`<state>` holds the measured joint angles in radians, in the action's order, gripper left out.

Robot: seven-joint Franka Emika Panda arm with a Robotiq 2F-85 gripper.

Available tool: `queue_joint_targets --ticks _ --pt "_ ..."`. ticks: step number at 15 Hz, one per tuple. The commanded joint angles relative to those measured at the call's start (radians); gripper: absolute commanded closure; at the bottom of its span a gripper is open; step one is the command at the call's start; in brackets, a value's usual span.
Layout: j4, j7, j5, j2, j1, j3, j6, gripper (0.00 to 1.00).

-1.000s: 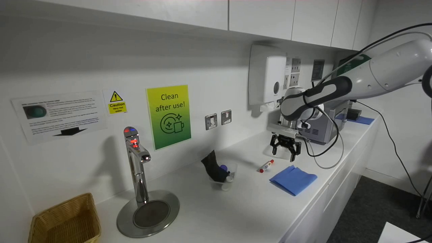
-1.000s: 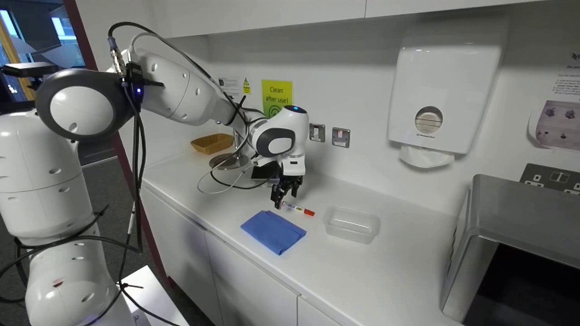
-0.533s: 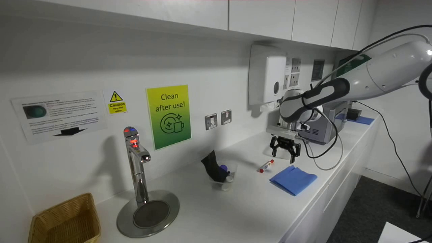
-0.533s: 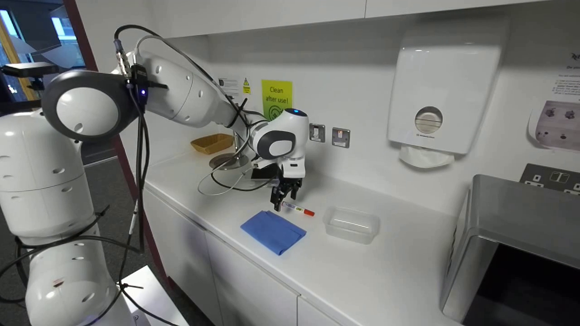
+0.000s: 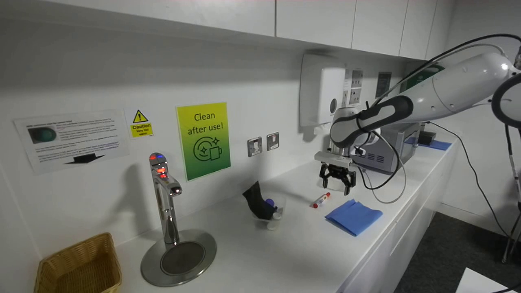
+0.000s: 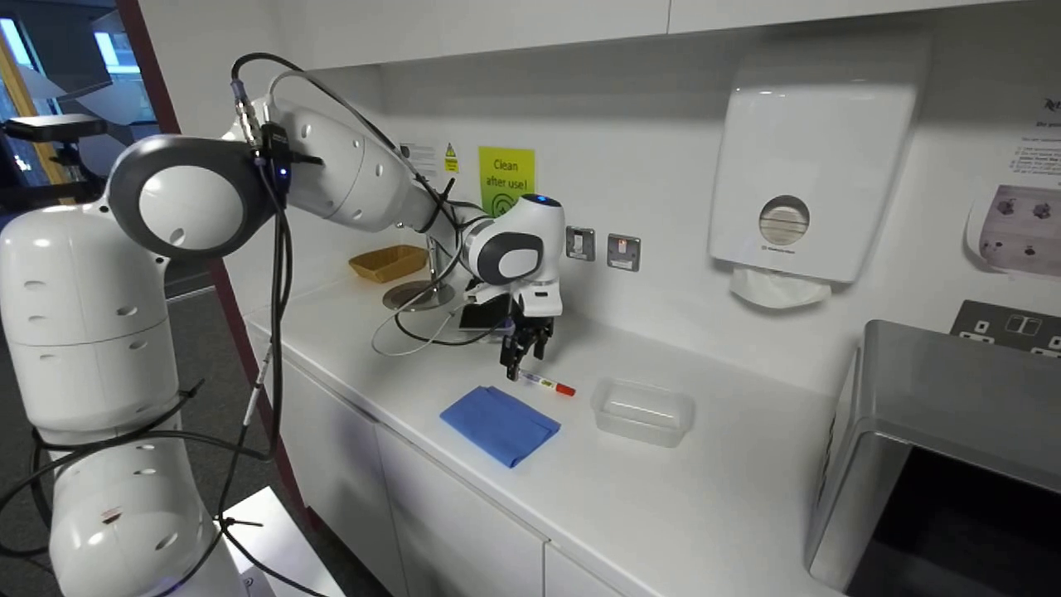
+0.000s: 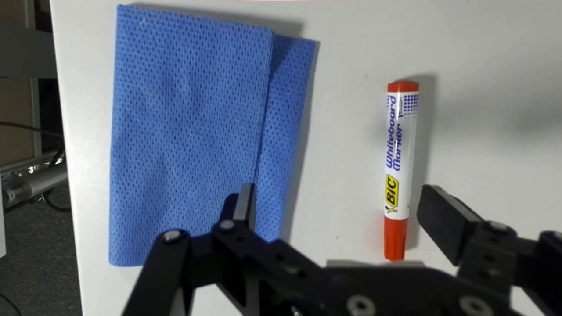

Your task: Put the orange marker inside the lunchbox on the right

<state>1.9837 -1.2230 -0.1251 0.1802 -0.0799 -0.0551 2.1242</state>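
Note:
The orange marker lies on the counter; it has a white body with red-orange ends and shows in both exterior views point(image 5: 321, 200) point(image 6: 549, 382) and in the wrist view point(image 7: 399, 166). My gripper point(image 7: 337, 193) is open and empty above the counter. In the wrist view the marker's capped end lies between the fingers, closer to the right finger. The left finger overlaps the blue cloth. The gripper also shows in both exterior views point(image 5: 336, 189) point(image 6: 525, 365). The lunchbox on the right is a clear plastic box point(image 6: 642, 412), with nothing visible inside; elsewhere it is mostly hidden behind the gripper.
A folded blue cloth point(image 6: 501, 425) lies beside the marker, near the counter's front edge. A clear container with a black item point(image 5: 260, 205) stands nearer the tap point(image 5: 165, 199). A grey microwave point(image 6: 945, 448) stands beyond the clear box. A wicker basket point(image 5: 79, 264) is at the far end.
The gripper has shifted slightly left in an exterior view, and the arm's elbow has swung the same way. The fingers stay open. The marker, cloth and boxes have not moved.

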Motion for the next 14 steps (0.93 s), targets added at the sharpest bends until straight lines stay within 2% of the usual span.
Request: queue_joint_targets --ticks 1,7,14 --pt "-0.125 0.010 0.024 0.072 0.015 -0.019 -0.103 0.00" --pt "-0.236 0.012 0.042 0.160 0.028 -0.022 -0.185 0.00" --pt "-0.319 0.010 0.079 0.232 0.049 -0.031 -0.217 0.00"
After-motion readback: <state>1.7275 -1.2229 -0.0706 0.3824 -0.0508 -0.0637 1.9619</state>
